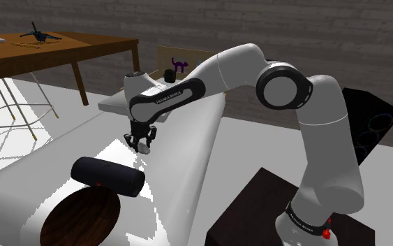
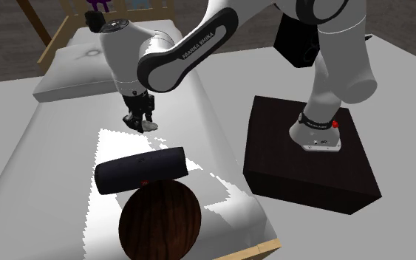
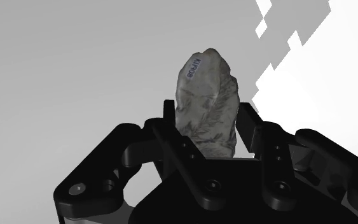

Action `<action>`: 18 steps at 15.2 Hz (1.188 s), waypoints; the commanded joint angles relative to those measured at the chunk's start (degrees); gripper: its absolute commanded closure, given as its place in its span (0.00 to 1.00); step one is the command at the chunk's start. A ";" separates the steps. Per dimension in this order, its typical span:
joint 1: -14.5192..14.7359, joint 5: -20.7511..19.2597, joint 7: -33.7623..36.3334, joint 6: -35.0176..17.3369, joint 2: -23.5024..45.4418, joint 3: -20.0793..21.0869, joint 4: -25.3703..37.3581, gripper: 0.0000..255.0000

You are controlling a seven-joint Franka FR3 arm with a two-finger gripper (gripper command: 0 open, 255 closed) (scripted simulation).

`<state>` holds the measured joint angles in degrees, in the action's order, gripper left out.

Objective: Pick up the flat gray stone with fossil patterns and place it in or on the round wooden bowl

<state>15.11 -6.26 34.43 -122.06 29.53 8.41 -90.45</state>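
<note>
The gray stone (image 3: 206, 86) is pinched between the fingers of the gripper (image 3: 208, 121), its long axis projecting past the tips, over the white surface (image 1: 188, 164). The wooden bowl (image 1: 76, 221) is located in front of the black cylinder (image 1: 109, 176), toward the shoulder view's lower left.

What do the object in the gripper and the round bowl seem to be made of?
The flat stone looks like rough, matte gray rock: its surface is mottled and carries a darker fern-like fossil imprint. The round bowl looks like dark brown wood, probably smooth: fine grain streaks run across it.
</note>
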 commanded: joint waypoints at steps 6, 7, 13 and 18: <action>0.14 0.30 -0.10 2.34 -0.78 0.27 1.25 1.00; 0.14 0.36 -0.14 2.98 -1.04 0.30 1.64 1.00; 0.11 0.69 -0.41 6.89 -2.48 0.46 4.12 1.00; 0.14 0.90 -0.61 10.29 -3.37 0.57 6.65 1.00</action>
<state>15.26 -5.40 33.91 -112.52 26.28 8.96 -84.40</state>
